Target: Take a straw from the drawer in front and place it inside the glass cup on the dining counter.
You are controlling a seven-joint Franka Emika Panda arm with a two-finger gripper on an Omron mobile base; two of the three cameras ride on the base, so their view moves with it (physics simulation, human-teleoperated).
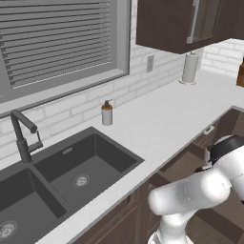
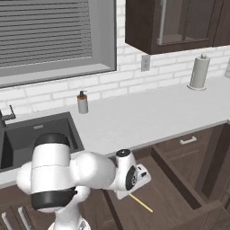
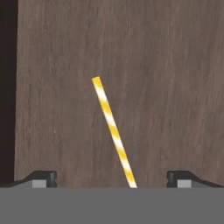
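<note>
Because the straw lay flat and slantwise on the floor of the open drawer, below the gripper with its fingers spread wide, a careless closing might have rolled the thin stick aside instead of pinching it.

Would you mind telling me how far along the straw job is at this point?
Done: the drawer is pulled open, and the straw lies flat on its floor. In hand: the gripper is open above the straw, fingers either side, nothing gripped. Left: grasping, lifting, and carrying it to the cup.
</note>
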